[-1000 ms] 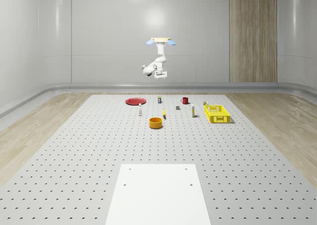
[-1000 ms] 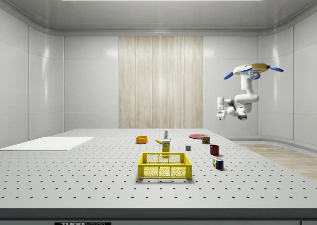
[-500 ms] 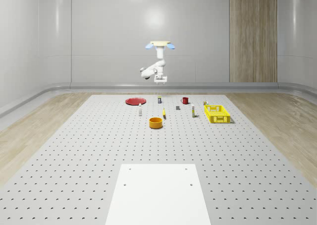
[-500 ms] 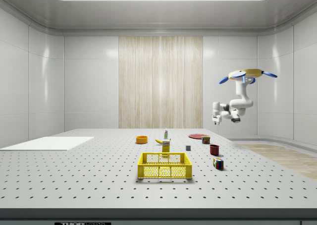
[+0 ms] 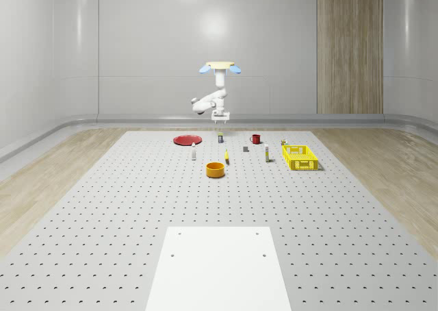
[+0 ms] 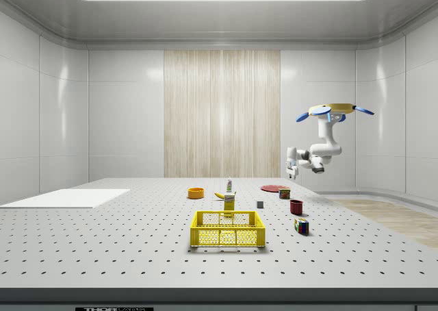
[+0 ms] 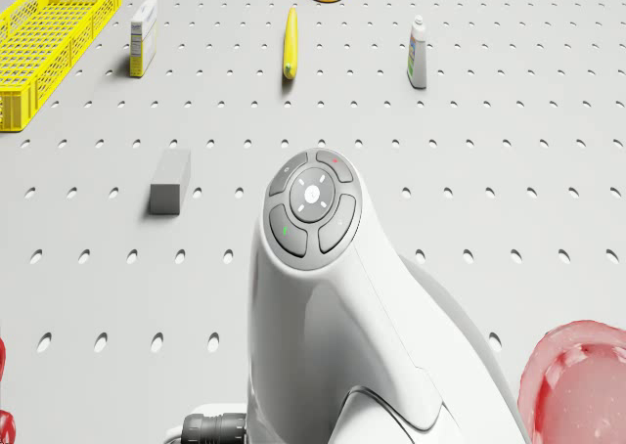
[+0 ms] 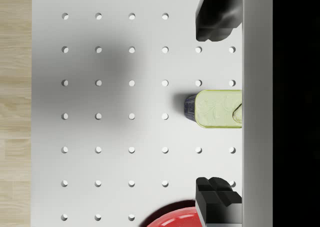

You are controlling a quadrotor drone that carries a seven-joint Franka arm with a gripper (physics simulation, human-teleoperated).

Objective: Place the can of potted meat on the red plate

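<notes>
The drone (image 5: 215,66) hovers above the far end of the table (image 5: 137,208), its arm bent so that the hand (image 8: 217,107) points straight down. In the wrist view the two fingers (image 8: 215,19) stand wide apart with nothing between them. The can of potted meat (image 8: 215,109) rests on the table directly below, lying in the gap between the fingertips but well beneath them. Its long axis runs crosswise to the line joining the fingers, so they would close across its shorter width. The red plate (image 5: 186,140) lies just beside the can, toward the whole-scene view's left. The likely next step is a straight descent.
</notes>
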